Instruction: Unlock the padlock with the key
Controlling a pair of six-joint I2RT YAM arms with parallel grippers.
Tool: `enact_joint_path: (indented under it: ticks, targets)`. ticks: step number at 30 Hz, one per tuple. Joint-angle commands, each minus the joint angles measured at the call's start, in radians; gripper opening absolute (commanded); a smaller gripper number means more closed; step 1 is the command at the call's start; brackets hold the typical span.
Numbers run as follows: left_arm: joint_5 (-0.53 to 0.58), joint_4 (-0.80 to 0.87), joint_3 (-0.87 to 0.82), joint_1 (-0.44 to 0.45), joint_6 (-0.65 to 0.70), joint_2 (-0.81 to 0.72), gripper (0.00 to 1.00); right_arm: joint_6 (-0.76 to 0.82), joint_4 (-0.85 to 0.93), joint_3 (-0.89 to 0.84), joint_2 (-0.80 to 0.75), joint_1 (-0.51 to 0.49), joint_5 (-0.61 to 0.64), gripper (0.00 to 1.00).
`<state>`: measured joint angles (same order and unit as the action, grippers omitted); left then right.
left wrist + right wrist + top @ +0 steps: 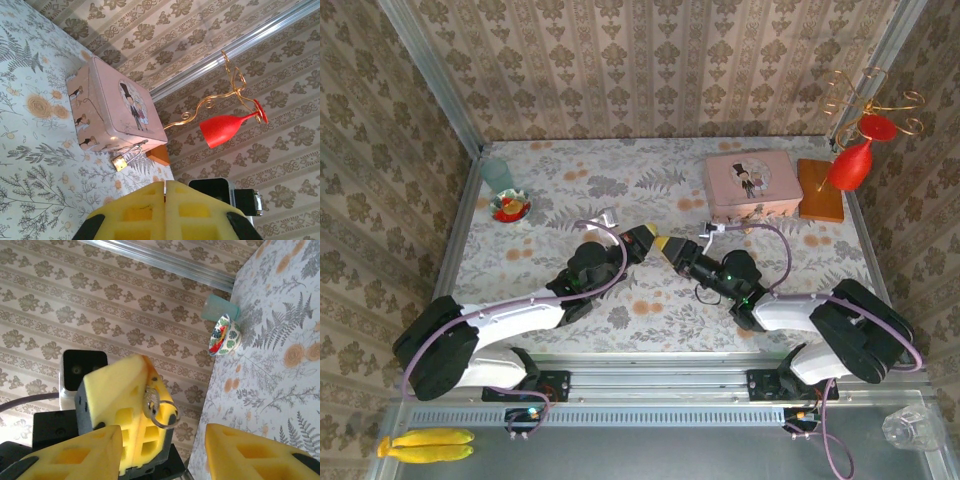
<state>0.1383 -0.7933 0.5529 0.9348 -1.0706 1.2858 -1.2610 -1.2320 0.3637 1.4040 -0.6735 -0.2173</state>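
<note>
The small brass padlock (119,163) with its thin silver shackle hangs from the front of the pink tin (115,107); from above the padlock (706,233) is just past my grippers. My left gripper (165,187) is shut, its yellow pads pressed together. In the right wrist view the silver key (150,401) and its ring (163,416) stick out from between those pads. My right gripper (162,455) is open, its two yellow fingers either side of the left gripper's tip and the key. From above, the left gripper (642,243) and right gripper (672,250) meet tip to tip.
The pink tin (752,183) stands at the back right beside an orange wooden block (820,190) and a red glass (850,165) hanging on a gold wire stand. A patterned bowl (510,207) and a teal cup (497,172) are at the back left.
</note>
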Motion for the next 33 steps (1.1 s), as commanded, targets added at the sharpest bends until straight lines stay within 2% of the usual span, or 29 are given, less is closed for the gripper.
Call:
enact_joint_path:
  ticks: [1,13,19,33]
  targets:
    - [-0.011,0.005,0.023,0.016,-0.009,-0.005,0.00,0.007,-0.033,-0.008,-0.042,0.014,-0.009,0.46]
    - [-0.032,-0.023,0.031,0.038,-0.025,0.027,0.00,-0.015,-0.034,-0.020,-0.046,0.053,-0.043,0.39]
    - [-0.037,-0.023,0.039,0.039,-0.030,0.038,0.00,-0.026,-0.001,0.004,-0.039,0.054,-0.081,0.29]
    - [-0.045,-0.093,0.046,0.038,-0.041,0.053,0.00,-0.076,-0.053,0.009,0.033,0.054,-0.102,0.24]
